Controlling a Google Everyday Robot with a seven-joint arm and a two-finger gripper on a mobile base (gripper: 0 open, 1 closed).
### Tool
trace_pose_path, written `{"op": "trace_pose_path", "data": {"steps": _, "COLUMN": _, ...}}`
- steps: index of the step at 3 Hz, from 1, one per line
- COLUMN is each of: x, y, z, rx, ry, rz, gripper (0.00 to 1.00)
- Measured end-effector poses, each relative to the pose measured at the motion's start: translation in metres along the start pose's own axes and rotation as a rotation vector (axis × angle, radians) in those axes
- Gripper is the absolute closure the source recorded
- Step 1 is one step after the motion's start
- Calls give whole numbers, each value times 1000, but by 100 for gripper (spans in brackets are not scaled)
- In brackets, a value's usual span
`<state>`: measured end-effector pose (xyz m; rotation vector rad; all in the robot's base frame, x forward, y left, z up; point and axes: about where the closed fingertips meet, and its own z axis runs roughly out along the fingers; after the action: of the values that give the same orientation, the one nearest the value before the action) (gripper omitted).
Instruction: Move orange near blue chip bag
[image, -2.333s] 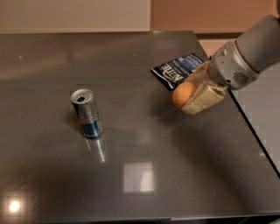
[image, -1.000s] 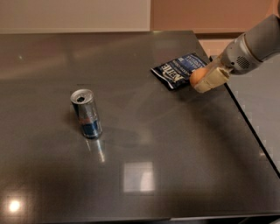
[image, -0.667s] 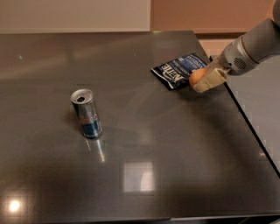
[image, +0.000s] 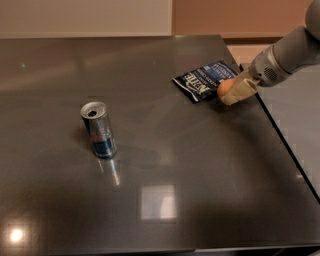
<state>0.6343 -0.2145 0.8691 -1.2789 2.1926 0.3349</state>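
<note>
1. Dark glossy tabletop (image: 165, 150), light glints; pale wall (image: 85, 17) behind.
2. Beige two-finger gripper (image: 233, 90) near table's right edge, closed around small round orange fruit (image: 225, 87), just beside flat navy-blue crinkly chip bag (image: 202, 80).
3. Silver-and-blue drink can (image: 99, 129) upright, well apart, left.

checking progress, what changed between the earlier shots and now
The gripper carried the orange right and farther back, to the right edge of the blue chip bag; whether it has let go is unclear. The bag and the can stayed put.
</note>
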Motion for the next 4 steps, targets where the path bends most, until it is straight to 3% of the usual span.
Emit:
{"op": "trace_pose_path", "data": {"steps": 3, "x": 14, "y": -12, "z": 18, "rx": -3, "ry": -7, "rz": 5, "gripper": 13}}
{"op": "trace_pose_path", "data": {"steps": 4, "x": 13, "y": -11, "z": 20, "rx": -8, "ry": -6, "rz": 4, "gripper": 0}}
